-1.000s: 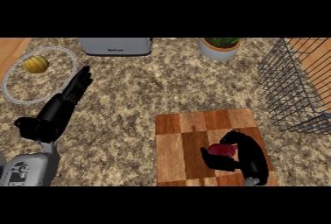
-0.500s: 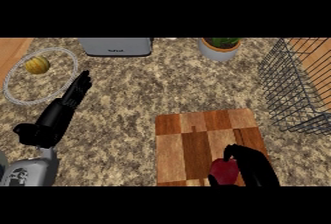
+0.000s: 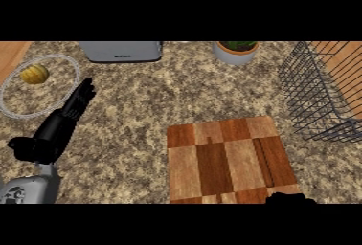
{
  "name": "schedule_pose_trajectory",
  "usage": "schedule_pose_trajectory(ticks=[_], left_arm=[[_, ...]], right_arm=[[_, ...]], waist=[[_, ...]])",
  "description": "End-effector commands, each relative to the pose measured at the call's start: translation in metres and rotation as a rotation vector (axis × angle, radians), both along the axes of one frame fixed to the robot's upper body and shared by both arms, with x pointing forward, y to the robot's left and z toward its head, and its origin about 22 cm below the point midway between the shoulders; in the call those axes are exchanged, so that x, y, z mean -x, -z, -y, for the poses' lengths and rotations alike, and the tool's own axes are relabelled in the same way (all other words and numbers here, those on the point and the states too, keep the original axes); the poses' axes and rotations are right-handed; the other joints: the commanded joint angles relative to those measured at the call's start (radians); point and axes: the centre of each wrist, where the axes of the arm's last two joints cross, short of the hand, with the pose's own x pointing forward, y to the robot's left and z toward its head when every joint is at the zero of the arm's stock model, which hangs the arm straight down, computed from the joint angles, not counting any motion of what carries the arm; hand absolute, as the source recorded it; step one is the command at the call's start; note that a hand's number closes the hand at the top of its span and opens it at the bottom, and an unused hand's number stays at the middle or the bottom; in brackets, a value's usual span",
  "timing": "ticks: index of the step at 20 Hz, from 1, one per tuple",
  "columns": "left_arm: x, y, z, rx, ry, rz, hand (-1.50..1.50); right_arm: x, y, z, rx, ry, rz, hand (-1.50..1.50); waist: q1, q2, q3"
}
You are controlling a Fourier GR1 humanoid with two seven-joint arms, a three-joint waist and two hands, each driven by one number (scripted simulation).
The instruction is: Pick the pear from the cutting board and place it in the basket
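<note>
Presently, cutting board [image 3: 230, 160] lying bare, pear showing nowhere, possibly hiding in right hand [image 3: 290, 199] peeking at board's near edge, grasp untellable; basket [image 3: 322, 93] waiting beyond board's far-right corner; left hand [image 3: 60, 127] resting open, left of board.

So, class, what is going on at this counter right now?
A robot is working at a kitchen counter. Its left hand rests open at the left, fingers straight, near a plate holding a yellow fruit. Only a dark bit of the right hand shows at the cutting board's lower edge. No pear is visible; the wire basket at the right looks empty.
</note>
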Motion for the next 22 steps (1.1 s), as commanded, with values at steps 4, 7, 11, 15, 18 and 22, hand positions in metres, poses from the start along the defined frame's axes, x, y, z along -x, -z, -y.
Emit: schedule_pose_trajectory(ticks=[4,7,11,15,18,22], left_arm=[[0.009,0.010,0.008,0.003,-0.009,-0.009,0.00],[0.001,0.002,0.001,-0.011,-0.004,-0.001,0.00],[0.002,-0.003,0.012,-0.007,0.010,-0.002,0.00],[0.011,-0.001,0.011,0.006,0.018,0.004,0.00],[-0.010,0.004,0.012,-0.004,0.019,-0.002,0.00],[-0.008,0.006,0.020,0.001,0.031,0.022,0.00]], right_arm=[[0.033,-0.086,0.012,-0.284,0.026,0.187,1.50],[0.043,-0.105,0.030,-0.312,0.055,0.188,1.50],[0.035,-0.118,0.052,-0.274,0.139,0.164,1.50],[0.030,-0.142,0.051,-0.184,0.238,0.220,1.50],[0.016,-0.161,0.062,-0.213,0.267,0.259,1.50],[-0.016,-0.167,0.064,-0.235,0.364,0.253,1.50]], waist=[[-0.007,0.000,0.000],[-0.007,0.002,0.001],[0.014,0.005,0.001],[0.026,0.006,-0.001],[0.022,0.009,-0.001],[0.035,0.010,-0.001]])
